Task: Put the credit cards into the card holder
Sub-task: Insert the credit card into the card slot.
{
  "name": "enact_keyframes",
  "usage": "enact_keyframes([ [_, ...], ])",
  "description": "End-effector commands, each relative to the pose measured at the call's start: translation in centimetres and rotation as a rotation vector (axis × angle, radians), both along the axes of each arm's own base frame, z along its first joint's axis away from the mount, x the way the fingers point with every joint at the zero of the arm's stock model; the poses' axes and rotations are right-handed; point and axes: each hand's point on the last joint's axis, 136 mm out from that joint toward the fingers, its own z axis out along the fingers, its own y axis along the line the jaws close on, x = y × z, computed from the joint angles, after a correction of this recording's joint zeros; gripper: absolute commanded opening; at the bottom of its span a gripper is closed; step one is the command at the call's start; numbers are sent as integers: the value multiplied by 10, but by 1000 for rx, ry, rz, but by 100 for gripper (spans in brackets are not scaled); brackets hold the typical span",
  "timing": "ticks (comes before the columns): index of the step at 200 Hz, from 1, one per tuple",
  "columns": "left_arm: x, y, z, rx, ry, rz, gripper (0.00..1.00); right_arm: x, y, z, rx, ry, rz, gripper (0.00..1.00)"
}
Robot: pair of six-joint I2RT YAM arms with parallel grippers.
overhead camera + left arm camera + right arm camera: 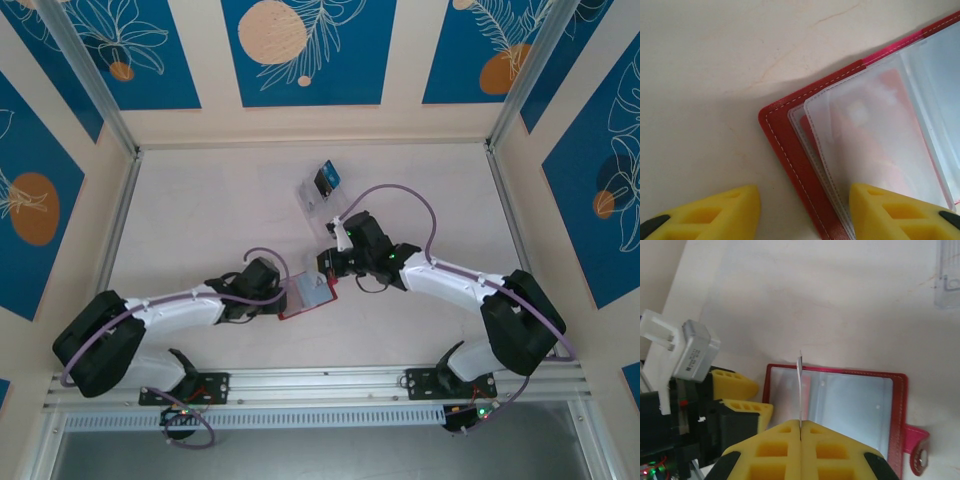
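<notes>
Red card holder (308,296) lies unfolded mid-tabletop (200,210) btwn both arms. Right end effector (800,426) is clamped on a credit card (800,387), edge-on above holder's sleeves. Left end effector (804,195), approx half spread, straddles holder's left edge, empty.

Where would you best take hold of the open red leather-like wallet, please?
The red wallet lies flat and open, clear plastic sleeves covering its middle. I'd grip its bare stitched cover edge, jaws above and below, coming low from the left arm's side, opposite the snap tab.
</notes>
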Motion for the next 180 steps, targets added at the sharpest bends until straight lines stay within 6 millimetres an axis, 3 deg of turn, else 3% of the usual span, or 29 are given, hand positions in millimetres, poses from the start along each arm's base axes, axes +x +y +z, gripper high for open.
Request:
enact_keyframes([
  [1,4,-5,-5,18,-1,3,51,-3,11,7,77,-14,15,0],
  [37,2,4,-3,115,-27,16,45,-9,12,-3,88,-21,2,0],
  [96,-10,3,-16,112,2,34,40,-2,17,-25,84,-36,-27,0],
  [180,-15,5,-16,124,3,34,37,6,27,-47,92,-24,-38,0],
])
